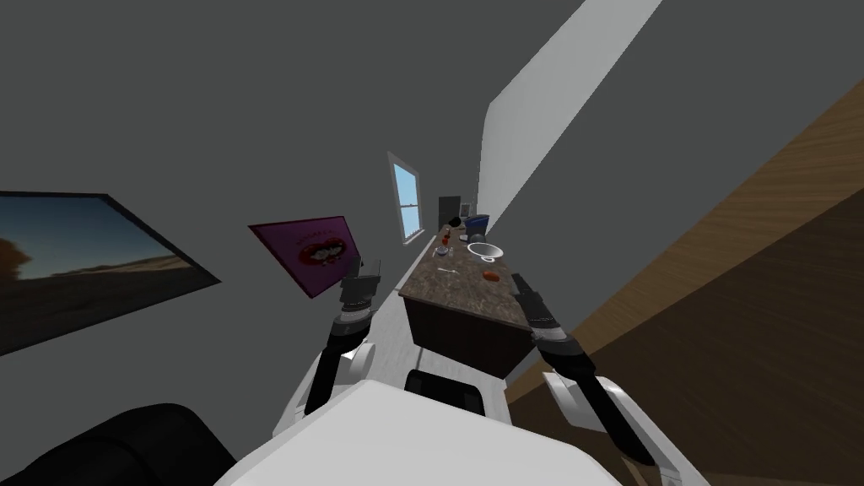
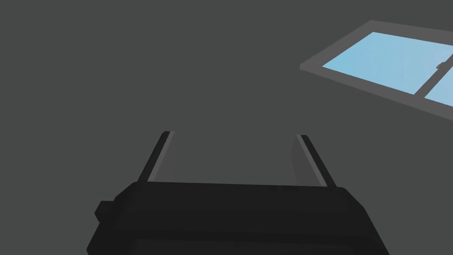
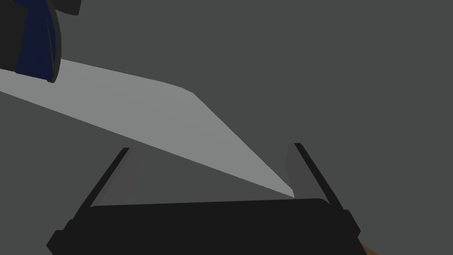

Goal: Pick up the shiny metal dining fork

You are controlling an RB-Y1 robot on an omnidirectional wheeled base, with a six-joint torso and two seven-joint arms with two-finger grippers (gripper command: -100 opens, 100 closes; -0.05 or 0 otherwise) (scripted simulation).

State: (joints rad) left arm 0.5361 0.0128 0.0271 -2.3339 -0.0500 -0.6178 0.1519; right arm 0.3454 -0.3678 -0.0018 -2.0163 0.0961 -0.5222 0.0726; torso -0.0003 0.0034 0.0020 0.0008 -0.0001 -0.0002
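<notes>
A small pale fork [image 1: 447, 271] lies on a dark speckled counter [image 1: 460, 291] ahead of me in the head view, near the counter's middle. My left gripper [image 1: 364, 268] is raised to the left of the counter, off its edge, and its fingers [image 2: 159, 155] stand open with nothing between them. My right gripper [image 1: 516, 281] hovers at the counter's near right corner. Its fingers [image 3: 301, 170] are also open and empty. Both grippers are well short of the fork.
On the counter besides the fork are a white bowl [image 1: 485, 251], an orange-red item [image 1: 489, 276], a small red thing [image 1: 446, 230] and a dark blue container [image 1: 477, 224]. A grey wall with a window [image 1: 407, 201] and two pictures runs along the left. Wooden furniture stands to the right.
</notes>
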